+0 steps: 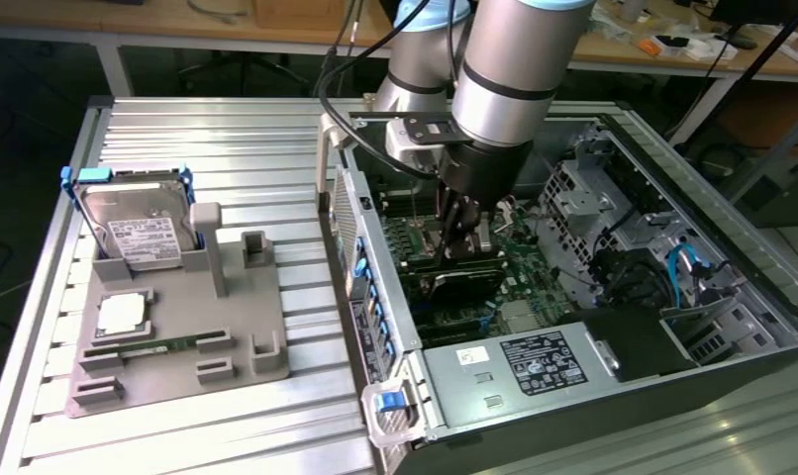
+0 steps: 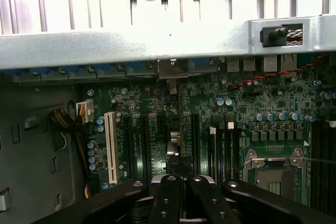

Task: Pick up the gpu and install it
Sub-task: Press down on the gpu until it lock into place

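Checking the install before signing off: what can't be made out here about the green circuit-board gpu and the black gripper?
- Thin green circuit-board gpu: the wrist view has it edge-on, and its seating in the slot is hidden by the black gripper.
- Exterior view: the grey robot arm leaves the slot area in view.
- Silver hard drive label: too small to read.

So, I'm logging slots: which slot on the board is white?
The long slot nearest the yellow-black cable bundle; the slots beside it are black.
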